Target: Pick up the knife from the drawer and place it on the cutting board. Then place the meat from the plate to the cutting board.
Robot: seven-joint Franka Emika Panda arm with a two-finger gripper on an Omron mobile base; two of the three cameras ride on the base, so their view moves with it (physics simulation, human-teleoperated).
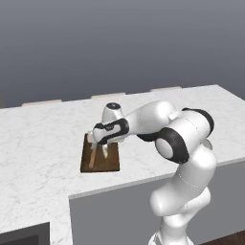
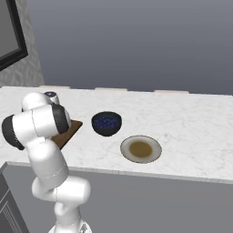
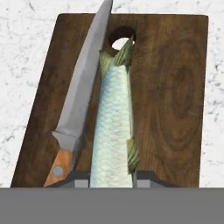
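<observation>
The dark brown cutting board (image 3: 175, 100) lies on the white marble counter (image 1: 43, 143). The knife (image 3: 83, 87), silver blade and orange-brown handle, rests along the board's left side. Beside it is the meat, a pale scaly fish (image 3: 114, 122), stretched lengthwise over the board's middle. My gripper (image 3: 112, 180) is shut on the fish's near end, one dark fingertip at each side. In the left base view the gripper (image 1: 99, 147) hangs low over the board (image 1: 112, 162). The navy-blue bowl (image 2: 106, 124) stands just right of the board (image 2: 73, 127). The drawer is out of view.
A pale round dish (image 2: 140, 149) with a brown centre sits near the counter's front edge, right of the navy bowl. A dark framed panel (image 2: 11, 32) hangs on the left wall. The counter's front edge drops off just before the board.
</observation>
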